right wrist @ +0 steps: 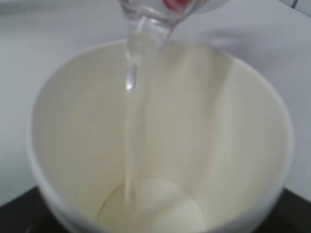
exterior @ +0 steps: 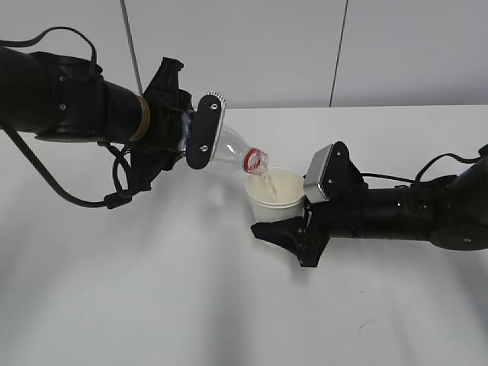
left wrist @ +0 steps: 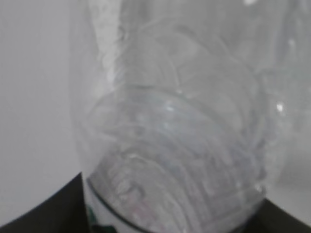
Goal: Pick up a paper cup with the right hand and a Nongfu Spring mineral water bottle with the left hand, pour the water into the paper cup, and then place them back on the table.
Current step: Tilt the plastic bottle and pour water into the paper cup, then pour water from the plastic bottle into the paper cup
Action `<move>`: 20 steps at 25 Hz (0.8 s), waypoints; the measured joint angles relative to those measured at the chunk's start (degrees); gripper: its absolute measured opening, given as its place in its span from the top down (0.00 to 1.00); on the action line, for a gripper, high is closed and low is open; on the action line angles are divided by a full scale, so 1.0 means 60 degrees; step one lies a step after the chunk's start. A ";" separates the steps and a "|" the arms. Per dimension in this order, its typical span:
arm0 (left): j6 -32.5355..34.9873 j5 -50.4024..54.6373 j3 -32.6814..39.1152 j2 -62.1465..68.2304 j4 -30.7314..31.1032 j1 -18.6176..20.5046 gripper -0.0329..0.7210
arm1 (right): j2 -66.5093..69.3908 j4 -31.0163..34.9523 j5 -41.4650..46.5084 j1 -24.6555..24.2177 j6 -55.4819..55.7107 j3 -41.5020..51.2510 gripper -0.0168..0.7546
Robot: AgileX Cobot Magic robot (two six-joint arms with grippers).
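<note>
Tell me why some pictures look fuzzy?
The left wrist view sits so close to the bottle that its ridges smear out of focus. The right wrist view blurs the paper cup and the water stream. The exterior view is sharp, with soft grey shadows on the table.

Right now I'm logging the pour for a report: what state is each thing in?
Nongfu Spring mineral water bottle: capless, tilted mouth-down over the cup.
Water: streaming into the cup.
Paper cup: upright, held.
Left end effector: shut on the bottle.
Right end effector: shut on the cup.
</note>
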 joint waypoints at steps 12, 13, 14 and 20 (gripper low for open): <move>0.0000 0.0071 -0.0285 0.0000 0.0369 0.0000 0.41 | 0.0000 -0.0051 0.0000 0.0000 0.0078 -0.0017 0.30; 0.0000 0.0071 -0.0285 0.0000 0.0391 0.0000 0.41 | 0.0000 -0.0051 0.0000 0.0000 0.0078 -0.0017 0.30; 0.0000 0.0071 -0.0285 0.0000 0.0440 0.0000 0.41 | 0.0000 -0.0051 0.0000 0.0000 0.0078 -0.0017 0.30; 0.0018 0.0071 -0.0285 0.0000 0.0735 0.0000 0.41 | 0.0000 -0.0051 0.0000 0.0000 0.0078 -0.0017 0.30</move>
